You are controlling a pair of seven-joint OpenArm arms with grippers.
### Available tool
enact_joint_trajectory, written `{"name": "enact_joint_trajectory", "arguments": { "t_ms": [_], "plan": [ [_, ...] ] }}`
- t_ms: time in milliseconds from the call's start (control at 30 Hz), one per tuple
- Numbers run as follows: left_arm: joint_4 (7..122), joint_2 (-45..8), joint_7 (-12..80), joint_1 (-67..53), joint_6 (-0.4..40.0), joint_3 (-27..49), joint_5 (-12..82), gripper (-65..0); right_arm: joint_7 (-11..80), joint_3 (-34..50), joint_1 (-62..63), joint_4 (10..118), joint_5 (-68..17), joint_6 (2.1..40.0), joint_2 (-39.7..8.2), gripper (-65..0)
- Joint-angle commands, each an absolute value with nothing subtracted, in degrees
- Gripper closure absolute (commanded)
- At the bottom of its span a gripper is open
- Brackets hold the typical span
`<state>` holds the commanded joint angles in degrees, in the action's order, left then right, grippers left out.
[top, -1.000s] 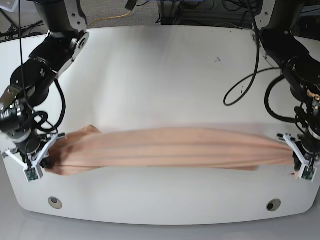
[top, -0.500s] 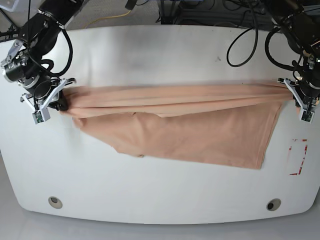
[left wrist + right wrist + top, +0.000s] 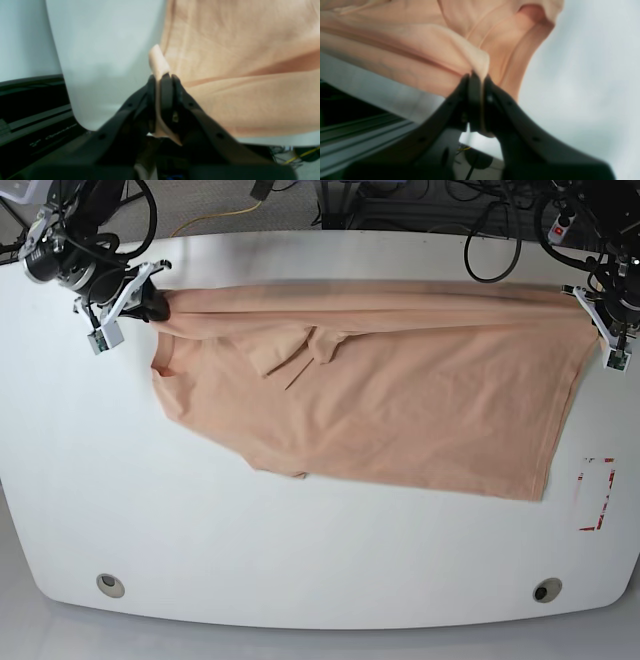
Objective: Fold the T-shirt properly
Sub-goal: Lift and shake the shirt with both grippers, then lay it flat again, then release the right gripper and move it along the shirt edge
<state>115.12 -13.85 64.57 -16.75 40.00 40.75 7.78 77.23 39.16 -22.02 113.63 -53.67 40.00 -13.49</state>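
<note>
White tabletop (image 3: 320, 570) lies bare along its near edge, with the T-shirt (image 3: 400, 410) spread across the far half.

Nearest me a side edge lies slanted, with open room below it and a red-marked rectangle (image 3: 597, 493) off to one side. Further back, folded sleeve cloth bunches near the collar end. At the far edge I hold the shirt stretched along its other side, at the hem end and the shoulder end, with most of it already lying on the table: my left fingers (image 3: 162, 82) are clamped on a pinch of cloth, my right fingers (image 3: 478, 80) likewise. Both sit close to the tabletop's far rim, so I judge room remains only toward me.
</note>
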Motion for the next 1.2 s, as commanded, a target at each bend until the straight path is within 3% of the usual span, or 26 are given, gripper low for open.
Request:
{"name": "enact_joint_trajectory", "arguments": {
  "t_ms": [100, 233, 467, 667, 967, 1200],
  "plan": [
    [115.0, -13.8, 64.6, -16.9, 40.0, 40.8, 7.8, -26.7, 77.2, 39.2, -23.4, 113.6, -56.4, 40.0, -14.5, -35.7],
    [115.0, -13.8, 64.6, -16.9, 40.0, 40.9, 7.8, -39.2, 77.2, 39.4, -23.2, 113.5, -57.7, 40.0, -15.1, -47.7],
    [114.3, -13.8, 64.6, -16.4, 40.0, 41.3, 7.8, -39.2, 77.2, 39.1, -14.2, 107.3, -52.1, 40.0, -14.5, -47.9],
    [114.3, -13.8, 64.6, -13.8, 40.0, 45.6, 7.8, -39.2, 77.2, 38.9, -2.8, 95.6, -48.0, 40.0, -14.5, -47.9],
    [114.3, -13.7, 64.4, -11.1, 40.0, 46.0, 7.9, -39.2, 75.6, 38.9, 10.5, 79.1, -38.2, 40.0, -14.5, -47.9],
    [114.2, -13.4, 64.5, -9.5, 40.0, 45.5, 7.8, -39.2, 76.1, 38.9, 11.6, 78.8, -37.5, 40.0, -14.5, -47.9]
  ]
}}
